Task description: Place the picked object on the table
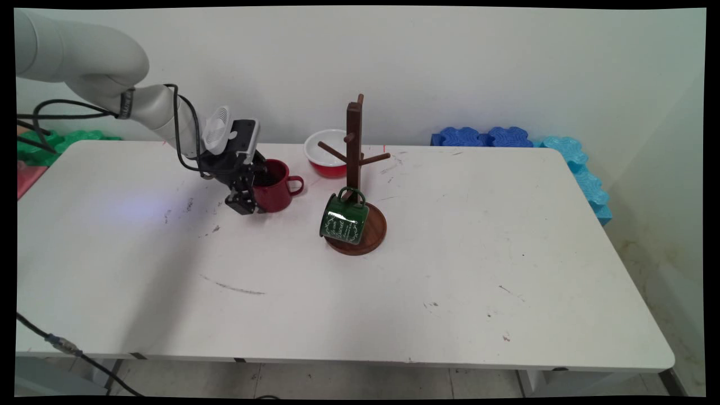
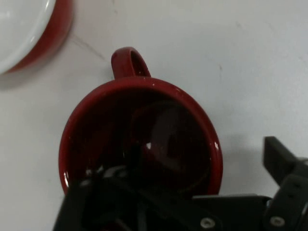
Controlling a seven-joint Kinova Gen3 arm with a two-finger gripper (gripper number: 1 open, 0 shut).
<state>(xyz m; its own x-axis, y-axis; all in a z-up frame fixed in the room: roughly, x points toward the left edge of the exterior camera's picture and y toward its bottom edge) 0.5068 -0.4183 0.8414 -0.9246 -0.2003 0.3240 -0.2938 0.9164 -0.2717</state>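
The gripper (image 1: 251,194) is lowered over the near-left rim of a red mug (image 1: 277,187) that stands upright on the white table (image 1: 394,281). In the hand view one finger (image 2: 110,185) reaches down inside the mug (image 2: 144,139), while the other finger (image 2: 281,161) stands outside the wall, with bare table surface between it and the rim. The jaws are therefore spread apart and straddle the mug wall; a clamped grip on the wall is not visible.

The mug's handle points toward the right in the main view, away from the gripper. Behind the mug and to its right sits a red bowl (image 1: 329,153) with a white interior; in the hand view its edge (image 2: 29,33) appears at the upper left corner, apart from the mug.

To the right of the mug stands a dark wooden mug tree (image 1: 354,169) on a round base. A green mug (image 1: 343,218) hangs from a lower peg by its handle, tilted, its body over the base.
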